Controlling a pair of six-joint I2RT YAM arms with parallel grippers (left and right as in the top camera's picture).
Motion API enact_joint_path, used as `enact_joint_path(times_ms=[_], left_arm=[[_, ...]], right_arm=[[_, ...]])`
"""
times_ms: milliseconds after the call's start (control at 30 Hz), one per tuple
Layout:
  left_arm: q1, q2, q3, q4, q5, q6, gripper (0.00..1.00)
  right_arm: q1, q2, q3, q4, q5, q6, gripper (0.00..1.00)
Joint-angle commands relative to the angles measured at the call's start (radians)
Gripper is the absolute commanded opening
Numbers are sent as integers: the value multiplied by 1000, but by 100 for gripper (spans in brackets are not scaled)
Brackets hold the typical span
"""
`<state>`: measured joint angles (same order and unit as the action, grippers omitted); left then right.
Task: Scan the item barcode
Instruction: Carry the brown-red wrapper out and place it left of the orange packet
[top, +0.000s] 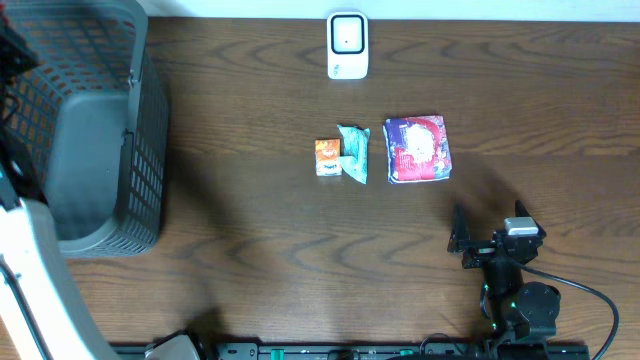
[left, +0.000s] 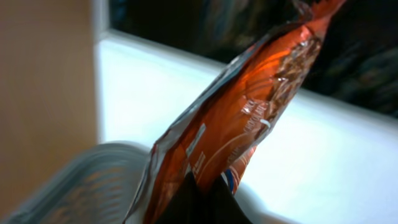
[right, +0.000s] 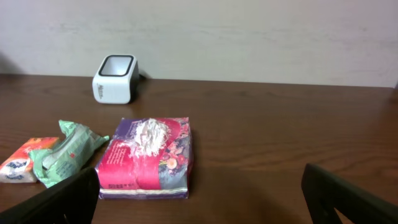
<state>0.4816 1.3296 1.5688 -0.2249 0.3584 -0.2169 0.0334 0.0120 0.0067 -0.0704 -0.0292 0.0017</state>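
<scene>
Far left of the scanner (top: 347, 45), above the basket (top: 150, 150) rim: left jaws clenched on an orange foil pouch (left: 249, 112), long axis running out from the jaws. Right jaws released, empty. Tissue pack (right: 146, 155) lies between them and the scanner, so the right arm is nearer.

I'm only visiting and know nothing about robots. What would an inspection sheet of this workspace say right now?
Surface: dark wood table; no spills seen.
Job's things: white scanner at the far edge; orange snack bag held up over the grey basket; small orange pack, green packet and floral tissue pack lie mid-table.
Clutter: nothing seen.
Grippers: left gripper shut on the orange snack bag; right gripper open and empty.
Cables: black cable loops beside the right arm.
Surroundings: pale wall behind the table.
</scene>
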Motion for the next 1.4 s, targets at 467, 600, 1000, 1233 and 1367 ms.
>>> enact_joint_path(times_ms=[467, 600, 1000, 1233, 1367], left_arm=[[-668, 100, -3, -516, -216, -276, 7], [-750, 221, -3, -538, -240, -276, 7], [-846, 600, -3, -531, -281, -320, 7], [-848, 651, -3, -554, -265, -320, 39], [-845, 626, 0, -566, -261, -319, 50]], right_arm=[[-1, -5, -1, -4, 1, -14, 99], [-1, -6, -1, -4, 1, -14, 99], [-1, -6, -1, -4, 1, -14, 99], [-1, -6, -1, -4, 1, -14, 99], [-1, -5, -1, -4, 1, -14, 99]])
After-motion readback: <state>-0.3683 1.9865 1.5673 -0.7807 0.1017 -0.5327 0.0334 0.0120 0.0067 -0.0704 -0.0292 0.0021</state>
